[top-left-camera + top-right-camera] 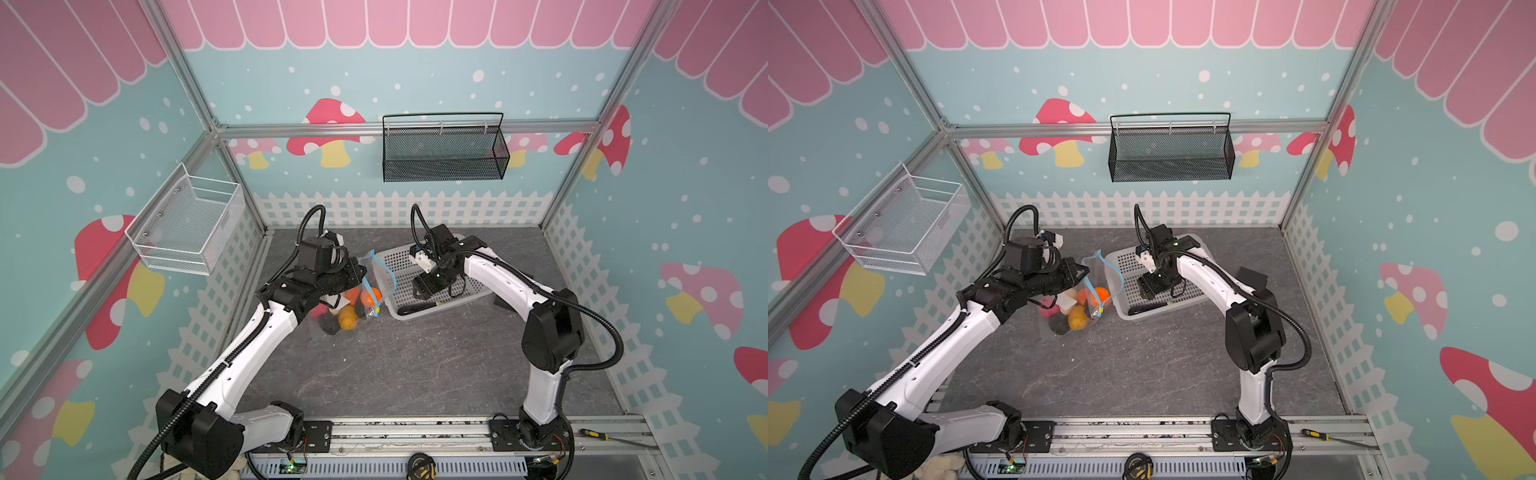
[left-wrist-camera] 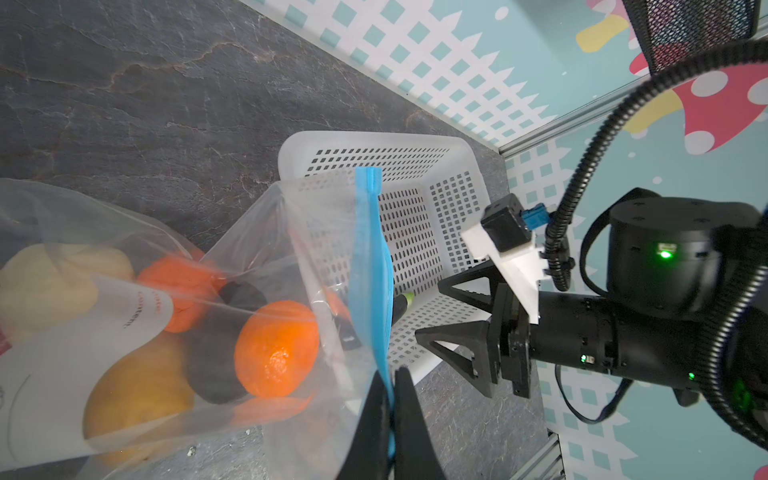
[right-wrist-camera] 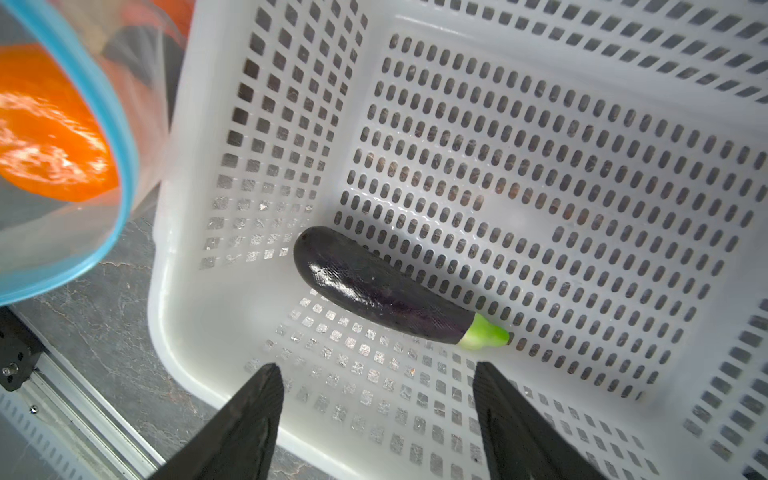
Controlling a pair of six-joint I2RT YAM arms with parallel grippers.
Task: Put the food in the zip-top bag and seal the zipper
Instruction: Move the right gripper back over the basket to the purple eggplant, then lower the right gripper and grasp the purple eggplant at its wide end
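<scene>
Left pincer [image 2: 392,376]: jaws closed flat on the blue zipper [image 2: 368,257], pinching the strip near one end. Nothing else was in the grip.

The zip-top bag [image 2: 266,232] hung from that pinch with its lower part resting on the grey counter [image 1: 415,374], left of centre in both top views. In a top view the zipper bowed in a curve, with a small yellow tab [image 1: 376,311] at its nearer end. The white printed label [image 2: 83,353] faced the left wrist camera.

Food seen through the plastic:
- cream piece [image 2: 54,278]
- yellow-orange piece [image 2: 137,390]
- two bright orange pieces [image 2: 276,349] and [image 2: 178,291]
- black lump [image 2: 212,365] between them
- pink-red piece [image 1: 319,311], visible only from above

The zipper edge stood at the left rim of the white perforated basket [image 1: 415,318]. Whether the plastic touched the rim could not be told.

One food piece was outside the bag. The dark eggplant [image 3: 382,291] with a green tip lay on the basket floor along the near wall. It lay flat, green end pointing away from the bag.

Right pincer [image 3: 374,368]: jaws spread wide and empty. It hung inside the basket opening, pointed down at the eggplant and clear of it, with the two black fingers [image 3: 249,415] framing the near wall in the right wrist view. No contact with the basket was visible.
</scene>
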